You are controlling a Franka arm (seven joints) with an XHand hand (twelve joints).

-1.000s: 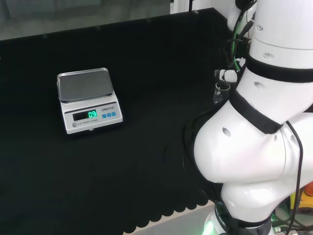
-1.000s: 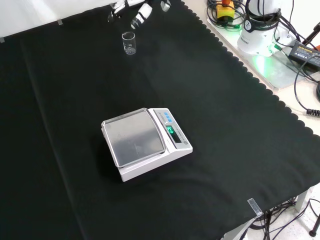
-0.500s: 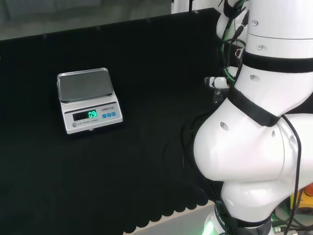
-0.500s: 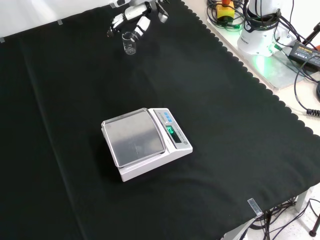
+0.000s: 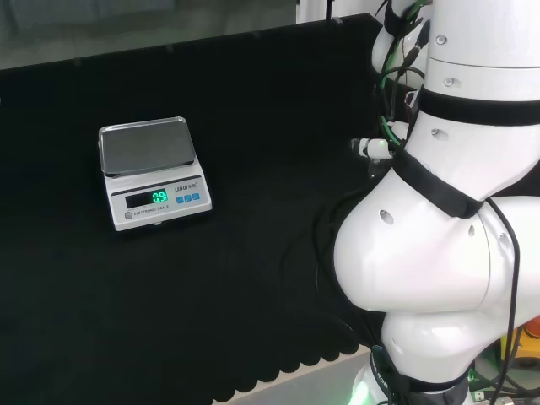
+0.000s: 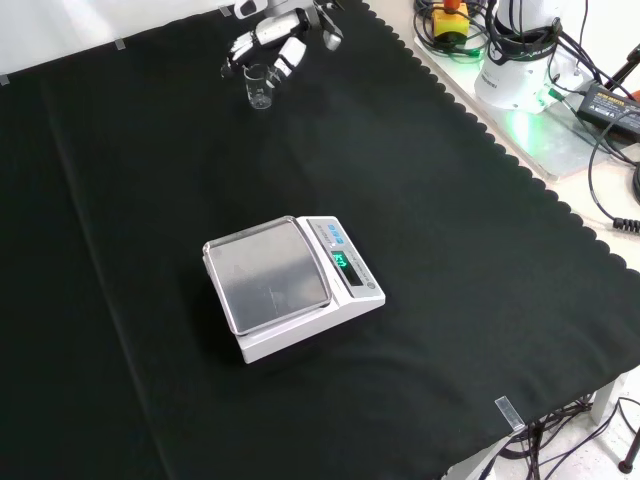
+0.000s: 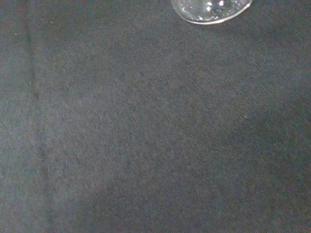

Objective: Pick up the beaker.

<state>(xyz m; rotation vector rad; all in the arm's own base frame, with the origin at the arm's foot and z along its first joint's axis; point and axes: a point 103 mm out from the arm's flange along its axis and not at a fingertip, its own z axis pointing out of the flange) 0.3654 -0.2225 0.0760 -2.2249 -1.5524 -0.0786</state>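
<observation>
A small clear glass beaker (image 6: 258,88) stands upright on the black cloth near the far edge in the front view. The black and white hand (image 6: 272,38) hangs just above and behind it. Its fingers (image 6: 291,57) reach down on both sides of the beaker's rim, spread and not closed on the glass. In the head view a white fingertip of the hand (image 5: 369,148) pokes out left of the arm's big white links, which cover most of the beaker. The beaker's round glass base (image 7: 212,9) shows at the wrist view's edge over bare cloth.
A white electronic scale (image 6: 290,287) with a steel pan and a lit green display sits mid-cloth, also seen in the head view (image 5: 153,173). The arm's base (image 6: 518,55) and cables stand beyond the cloth's scalloped edge at the front view's upper right.
The hand has come down from the front view's top edge to the beaker, and its fingers now stand on either side of the rim. The beaker and the scale have not moved.
</observation>
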